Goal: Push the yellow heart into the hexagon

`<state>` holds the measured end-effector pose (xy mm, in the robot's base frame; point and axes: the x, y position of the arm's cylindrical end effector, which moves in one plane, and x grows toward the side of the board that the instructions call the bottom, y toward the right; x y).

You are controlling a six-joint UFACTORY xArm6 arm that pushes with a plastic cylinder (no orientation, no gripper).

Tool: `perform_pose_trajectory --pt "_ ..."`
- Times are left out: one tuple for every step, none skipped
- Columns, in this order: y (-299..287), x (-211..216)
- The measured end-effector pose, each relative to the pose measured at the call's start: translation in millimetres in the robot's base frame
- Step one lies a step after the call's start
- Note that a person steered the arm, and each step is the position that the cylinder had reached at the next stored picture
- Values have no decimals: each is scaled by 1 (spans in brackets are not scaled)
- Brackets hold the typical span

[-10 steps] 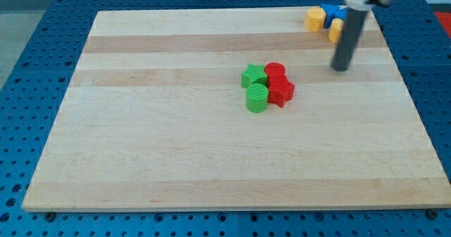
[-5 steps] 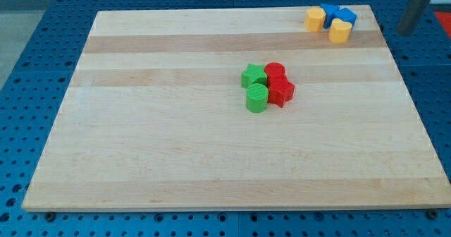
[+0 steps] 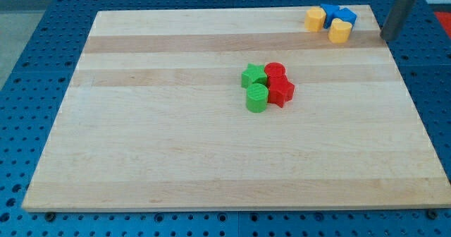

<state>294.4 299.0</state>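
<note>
yellow is the colour to watch: the yellow heart point(image 3: 340, 31) lies at the board's point(image 3: 176, 159) top right, touching the blue blocks point(image 3: 338, 15), with the yellow hexagon point(image 3: 314, 18) just to their left. my tip point(image 3: 387, 38), a bare rod with no jaws to open or close, stands off the board's right edge, apart from the heart. this looks like the approach step; the next move calls for getting to the heart's right side and pushing leftward

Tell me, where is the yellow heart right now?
The yellow heart sits near the board's top right corner in the camera view, touching the blue blocks, with my tip off to its right.
</note>
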Motion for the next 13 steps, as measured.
perform_pose_trajectory --pt "-15 -3" --pt "-30 -10" --pt "-34 -15" --pt "-38 -16" --pt "-38 -10" --pt "-44 3" --pt "-69 3" --pt "-93 3" --pt "-100 3" --pt "-100 3" --pt "-91 14" --pt "-81 33" --pt "-81 35"
